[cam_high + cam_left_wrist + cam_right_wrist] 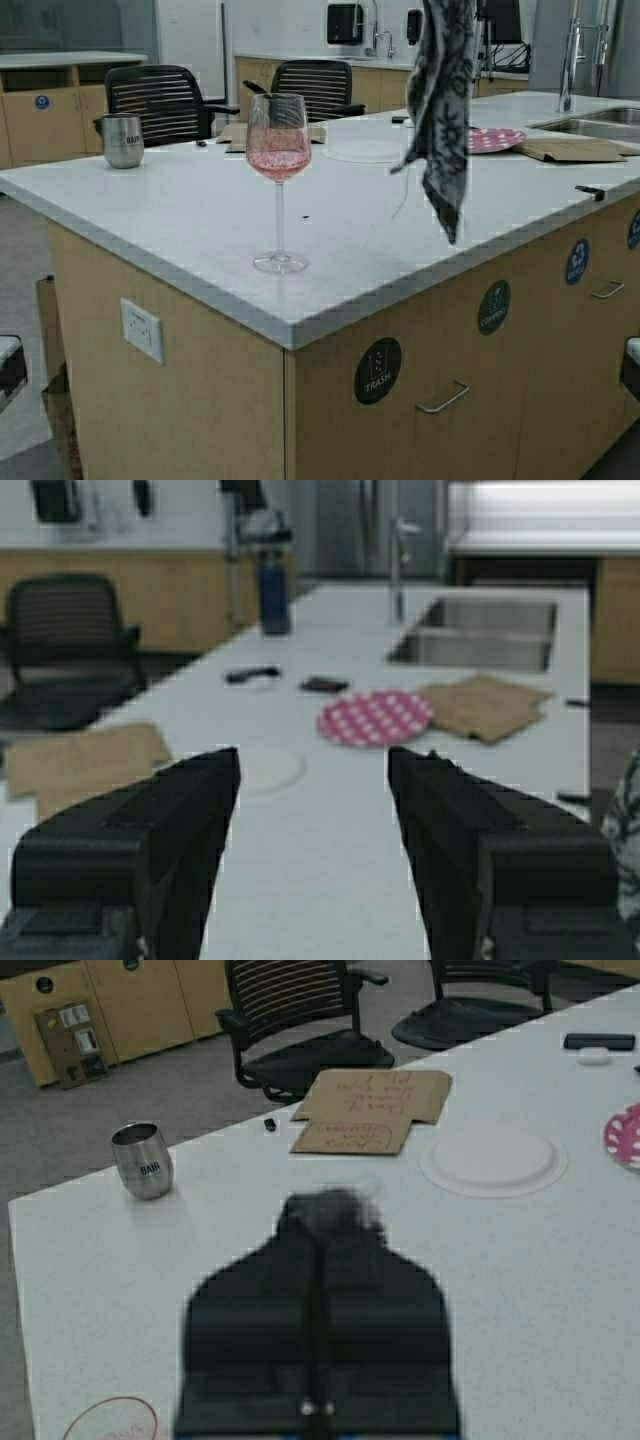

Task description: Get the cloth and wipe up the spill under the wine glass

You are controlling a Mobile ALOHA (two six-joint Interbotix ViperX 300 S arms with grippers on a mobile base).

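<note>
The wine glass (pixel 278 180) stands upright on the white counter (pixel 180 220) near its front corner, with pinkish liquid in the bowl. Its rim also shows in the right wrist view (pixel 110 1420). No spill shows around its foot. The cloth (pixel 442 110), white-grey with dark flowers, hangs limp from above the top of the high view, to the right of the glass and above the counter. My right gripper (pixel 325 1210) is shut on the cloth's top, which bunches at its fingertips. My left gripper (pixel 313 760) is open and empty above the counter, and an edge of the cloth (pixel 625 830) shows beside it.
A steel mug (pixel 123 140) stands at the counter's far left. Cardboard sheets (pixel 370 1110), a white paper plate (pixel 492 1158) and a pink dotted plate (pixel 495 138) lie farther back. A sink (pixel 600 125) is at the right. Two black chairs (pixel 160 100) stand behind the counter.
</note>
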